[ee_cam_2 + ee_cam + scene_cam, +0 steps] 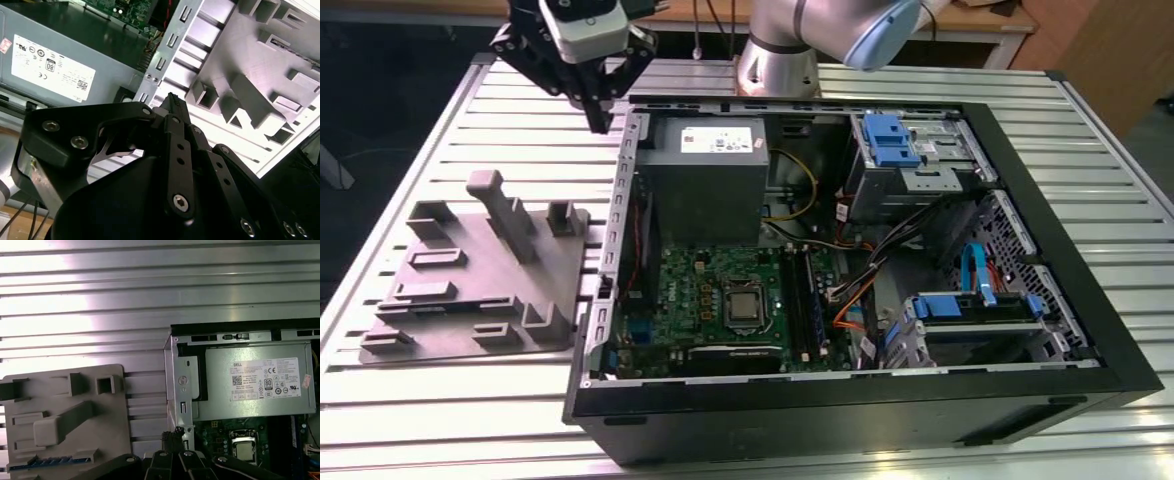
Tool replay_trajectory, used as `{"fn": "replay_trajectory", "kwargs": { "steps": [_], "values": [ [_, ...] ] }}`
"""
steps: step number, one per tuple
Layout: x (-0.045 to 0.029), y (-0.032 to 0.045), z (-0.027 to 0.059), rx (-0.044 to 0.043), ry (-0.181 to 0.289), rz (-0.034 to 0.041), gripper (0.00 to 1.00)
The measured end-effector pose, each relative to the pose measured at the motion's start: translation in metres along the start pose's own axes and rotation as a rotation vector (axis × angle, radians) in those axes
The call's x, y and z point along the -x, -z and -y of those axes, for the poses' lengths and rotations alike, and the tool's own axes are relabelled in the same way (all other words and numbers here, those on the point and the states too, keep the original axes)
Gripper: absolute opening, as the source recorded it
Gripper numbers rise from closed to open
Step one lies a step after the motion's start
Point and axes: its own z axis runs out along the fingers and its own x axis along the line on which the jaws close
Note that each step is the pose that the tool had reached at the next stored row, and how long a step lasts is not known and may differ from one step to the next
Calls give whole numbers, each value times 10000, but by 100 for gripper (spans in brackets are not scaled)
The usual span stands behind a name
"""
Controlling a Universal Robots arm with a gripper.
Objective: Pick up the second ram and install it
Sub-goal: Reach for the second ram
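The pick-up has not yet begun; this looks like the approach step. The gripper (599, 122) hangs above the worktop (454, 420) at the back corner of the open case (854, 405), next to the power supply (707, 175). It points straight down. Its fingers are pressed together, and in both wrist views nothing can be seen between them.

The second ram (50, 460) shows in the first wrist view as a thin blue strip. It sits in a holder on the grey fixture (107, 430), well apart from the gripper (173, 434). I cannot tell whether it stands on edge or lies flat. In the exterior view the fixture (480, 270) lies on the worktop just beside the case, on the exterior view's left. The gripper is past the fixture's far end and not over it.

As I judge it, a grasp from here calls for three things:
- The fingers must spread.
- The gripper must travel across the fixture to the stick.
- The jaws must be turned to close on the thin faces of the board, not its ends.

The raised blocks and the slanted bar on the fixture stand near that holder, so the descent needs to clear them. Installing then calls for carrying the stick over the case wall to the motherboard (707, 290).
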Motion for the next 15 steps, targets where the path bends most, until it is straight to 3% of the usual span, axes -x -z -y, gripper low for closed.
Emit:
{"fn": "replay_trajectory", "kwargs": {
  "steps": [15],
  "values": [
    [-292,-63,73,-1,0,-1,10]
  ]
}}
